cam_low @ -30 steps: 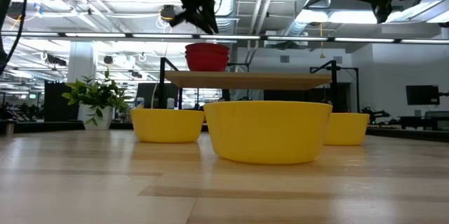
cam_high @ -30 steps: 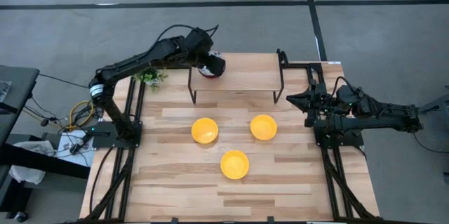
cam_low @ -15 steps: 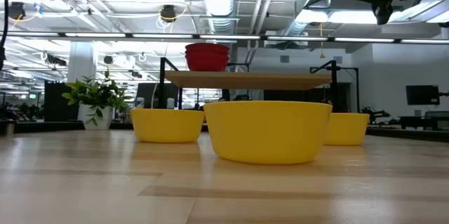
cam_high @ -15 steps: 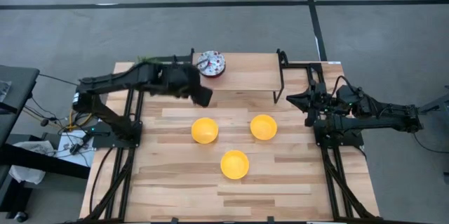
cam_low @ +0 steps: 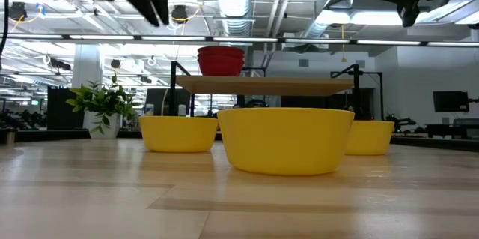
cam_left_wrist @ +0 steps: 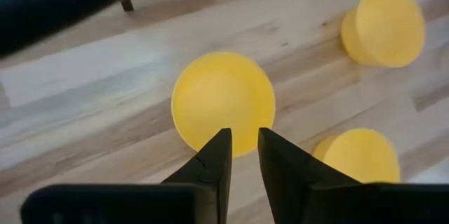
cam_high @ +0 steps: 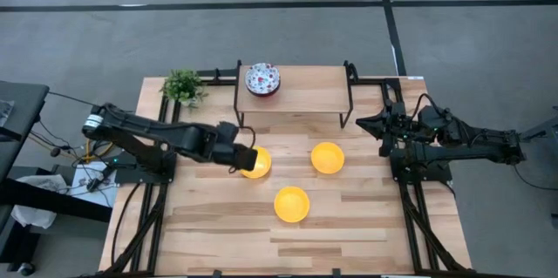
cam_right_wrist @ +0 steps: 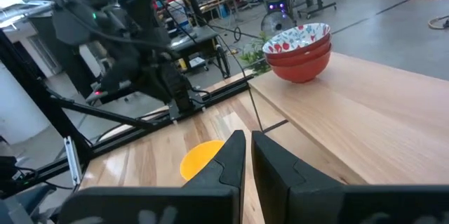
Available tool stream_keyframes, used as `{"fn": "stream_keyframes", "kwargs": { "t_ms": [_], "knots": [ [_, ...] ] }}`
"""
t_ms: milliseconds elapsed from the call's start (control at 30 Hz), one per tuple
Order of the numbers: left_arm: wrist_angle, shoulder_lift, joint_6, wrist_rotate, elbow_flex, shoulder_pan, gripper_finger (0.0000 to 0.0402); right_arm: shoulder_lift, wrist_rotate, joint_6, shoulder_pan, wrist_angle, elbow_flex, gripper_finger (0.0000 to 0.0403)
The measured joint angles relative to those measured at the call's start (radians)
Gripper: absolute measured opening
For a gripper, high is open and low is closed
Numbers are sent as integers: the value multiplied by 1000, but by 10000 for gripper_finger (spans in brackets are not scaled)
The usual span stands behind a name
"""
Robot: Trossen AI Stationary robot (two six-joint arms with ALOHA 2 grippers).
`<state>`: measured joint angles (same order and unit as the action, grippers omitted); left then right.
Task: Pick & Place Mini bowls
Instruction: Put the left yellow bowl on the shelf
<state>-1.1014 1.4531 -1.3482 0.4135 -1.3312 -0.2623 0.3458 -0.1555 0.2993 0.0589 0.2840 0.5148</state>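
The left gripper (cam_high: 241, 156) hovers well above the 9 o'clock rim of the nearest yellow bowl (cam_high: 255, 162), fingers (cam_left_wrist: 214, 162) parted by a narrow slot and holding nothing. The bowl is round, so no axis constrains approach. The other yellow bowls (cam_high: 327, 157) (cam_high: 292, 204) stand apart on the bench (cam_high: 366, 226). The right gripper (cam_high: 370, 124) waits at 3 o'clock, nearly closed, empty. The right wrist view resolves the patterned bowls (cam_right_wrist: 300, 52) as stacked on the shelf (cam_right_wrist: 365, 122).

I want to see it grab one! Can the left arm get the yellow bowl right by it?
Probably yes. The left gripper hangs well above the nearest yellow bowl, fingers a little apart, with nothing between them.
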Motion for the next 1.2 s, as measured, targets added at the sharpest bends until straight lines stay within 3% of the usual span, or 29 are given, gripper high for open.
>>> {"fn": "stream_keyframes", "kwargs": {
  "t_ms": [300,533,667,933,1200],
  "knots": [
    [97,0,0,-9,167,16,138,0,0,0,0,0,0,17],
    [272,0,-4,-110,290,71,198,0,0,-1,0,0,0,17],
    [360,0,-4,-147,350,100,205,0,0,-1,0,0,0,17],
    [383,0,-4,-229,412,151,196,0,-1,43,0,0,0,17],
    [412,8,-4,-243,431,183,195,0,-1,49,0,-1,0,17]
  ]
}}
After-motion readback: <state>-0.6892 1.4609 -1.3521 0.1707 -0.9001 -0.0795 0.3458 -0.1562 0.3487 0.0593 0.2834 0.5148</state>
